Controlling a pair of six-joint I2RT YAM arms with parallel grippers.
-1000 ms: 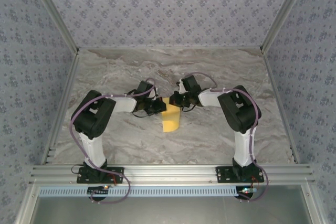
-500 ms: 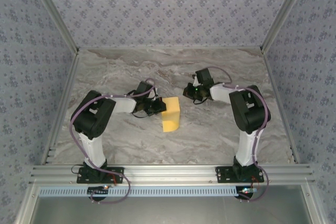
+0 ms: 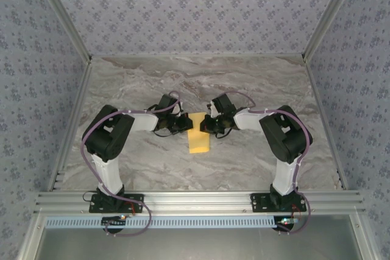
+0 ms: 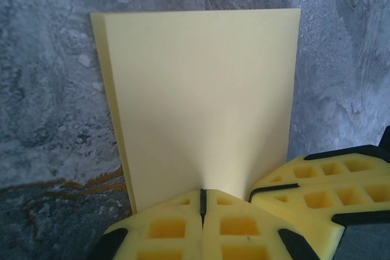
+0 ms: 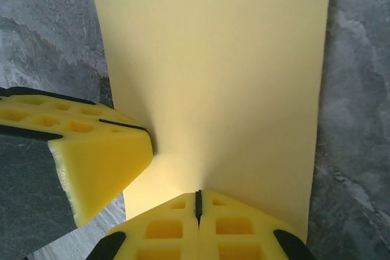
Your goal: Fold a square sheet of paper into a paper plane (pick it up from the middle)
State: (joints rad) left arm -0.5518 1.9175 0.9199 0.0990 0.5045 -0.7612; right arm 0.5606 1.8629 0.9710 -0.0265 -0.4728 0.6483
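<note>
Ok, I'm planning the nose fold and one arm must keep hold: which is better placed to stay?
Left, narrowly. The left gripper is shut on the sheet at the middle of its end; the right gripper, also shut, grips beside it and could probably release safely.

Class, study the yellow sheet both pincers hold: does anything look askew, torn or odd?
Slightly. Along the left edge of the square sheet of paper in the left wrist view, a thin strip of a lower layer peeks out, so the folded edges seem mismatched. No tear shows.
</note>
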